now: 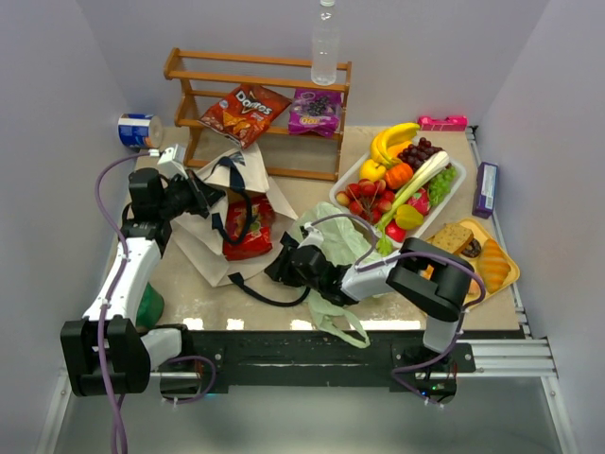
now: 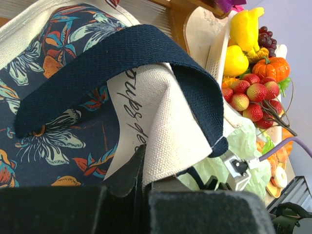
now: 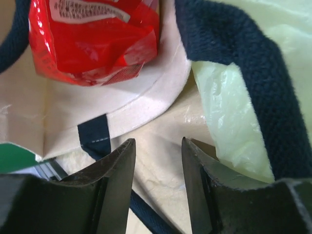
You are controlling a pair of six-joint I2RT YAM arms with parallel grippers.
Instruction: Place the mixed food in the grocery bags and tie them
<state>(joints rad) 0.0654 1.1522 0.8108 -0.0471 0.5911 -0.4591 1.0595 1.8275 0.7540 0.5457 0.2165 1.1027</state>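
Top view: L gripper [image 1: 196,196] sits at the back-left rim of the beige tote [image 1: 203,248]; the tote is slumped on the table [image 1: 312,194], centre-left, w/ a red snack packet [image 1: 250,230] at its mouth; can't tell if it's in or just on the cloth. R gripper [image 1: 282,269] is low at the tote's near-right corner, just beside the pale green plastic bag [image 1: 348,244]. Toy fruit & veg are in a white tray [image 1: 460,180] at back right; Doritos bag [image 1: 244,112] & purple packet [image 1: 315,111] lie on the wooden rack [image 1: 189,95]; water bottle [image 1: 325,47] stands on top of it.

L wrist view: L gripper's jaws are pressed together, pinching a fold of tote cloth; the navy handle [image 2: 122,58] arches over it; strawberries [image 2: 248,92] & a pumpkin [image 2: 273,68] beyond.

R wrist view: R gripper's jaws are spread, nothing between them; fingertips point at the tote's hem, red packet just past it; another navy strap [image 3: 243,73] crosses the green bag at right.
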